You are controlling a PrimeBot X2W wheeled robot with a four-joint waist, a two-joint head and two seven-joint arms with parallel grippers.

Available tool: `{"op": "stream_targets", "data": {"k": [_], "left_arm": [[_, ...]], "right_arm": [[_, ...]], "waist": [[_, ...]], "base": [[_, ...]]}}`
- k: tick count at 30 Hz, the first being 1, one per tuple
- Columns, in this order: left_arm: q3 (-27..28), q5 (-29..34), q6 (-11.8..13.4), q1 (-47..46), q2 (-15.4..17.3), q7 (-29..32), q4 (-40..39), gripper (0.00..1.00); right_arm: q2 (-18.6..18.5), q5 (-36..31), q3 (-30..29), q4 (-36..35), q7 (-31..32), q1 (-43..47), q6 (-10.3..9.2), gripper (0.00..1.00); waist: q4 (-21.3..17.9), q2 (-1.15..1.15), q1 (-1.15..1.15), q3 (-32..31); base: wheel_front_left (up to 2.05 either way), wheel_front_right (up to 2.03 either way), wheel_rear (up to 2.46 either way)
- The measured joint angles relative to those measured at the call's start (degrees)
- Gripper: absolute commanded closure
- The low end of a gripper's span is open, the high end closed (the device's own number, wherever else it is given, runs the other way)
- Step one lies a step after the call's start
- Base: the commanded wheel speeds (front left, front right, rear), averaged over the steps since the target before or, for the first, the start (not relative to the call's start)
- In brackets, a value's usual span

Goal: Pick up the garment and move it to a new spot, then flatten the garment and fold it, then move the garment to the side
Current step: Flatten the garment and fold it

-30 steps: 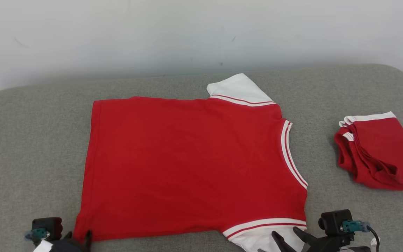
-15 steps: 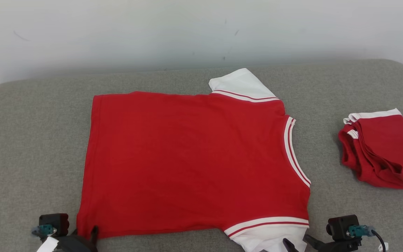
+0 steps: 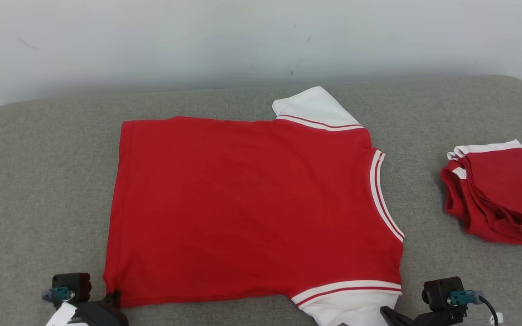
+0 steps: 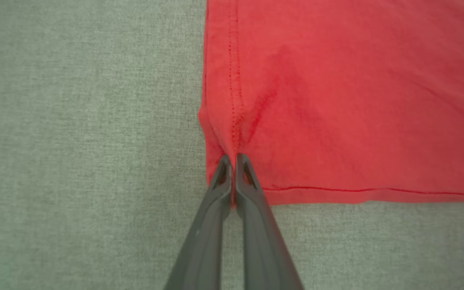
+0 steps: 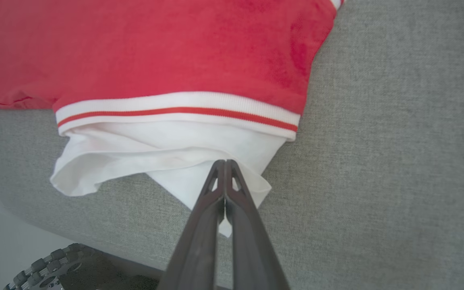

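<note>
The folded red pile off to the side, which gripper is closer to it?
Right. The right gripper, shut on the white sleeve of the spread shirt, is at the end facing the folded pile. The left gripper pinches the hem corner at the opposite end.

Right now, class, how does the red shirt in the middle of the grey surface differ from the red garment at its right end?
The spread shirt lies flat and open; the folded garment is bundled in layers. The spread shirt takes up far more room than the folded garment. The left gripper and right gripper each pinch the spread shirt; the folded garment lies apart, untouched. Both are red with white trim.
</note>
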Motion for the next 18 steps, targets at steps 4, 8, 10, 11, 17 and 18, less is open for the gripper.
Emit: {"op": "stream_targets", "data": {"k": [4,8,10,11,17,18], "left_arm": [[0.0,-0.16,-0.02,-0.05,-0.01,-0.02,0.4,1.0],[0.04,-0.37,-0.02,-0.06,-0.01,-0.23,0.63,1.0],[0.04,-0.42,-0.03,-0.07,-0.01,-0.27,0.74,1.0],[0.04,-0.45,-0.04,-0.07,-0.01,-0.27,0.8,0.91],[0.08,-0.49,-0.08,-0.07,0.01,-0.19,1.03,0.0],[0.08,-0.49,-0.08,-0.07,0.02,-0.19,1.04,0.0]], "right_arm": [[0.0,0.0,-0.3,-0.25,0.25,0.09,-0.01,1.0],[-0.03,-0.01,-0.58,-0.96,0.58,0.22,-0.01,1.0],[-0.03,-0.01,-0.68,-1.15,1.04,0.26,-0.02,0.36],[-0.03,-0.01,-0.68,-1.16,1.14,0.35,-0.02,0.0],[-0.03,-0.08,-0.94,-1.37,1.94,0.53,-0.05,0.0],[-0.03,-0.08,-0.93,-1.4,2.03,0.59,-0.05,0.0]], "waist": [[-0.06,0.0,0.0,-0.08],[-0.13,0.0,0.0,-0.21],[-0.13,0.0,0.0,-0.27],[-0.13,0.0,0.0,-0.31],[0.02,0.0,0.0,-0.45],[0.05,0.0,0.0,-0.46]], "base": [[0.0,0.0,0.0],[0.0,0.0,0.0],[0.0,0.0,0.0],[0.0,0.0,0.0],[0.0,0.0,0.0],[0.0,0.0,0.0]]}}
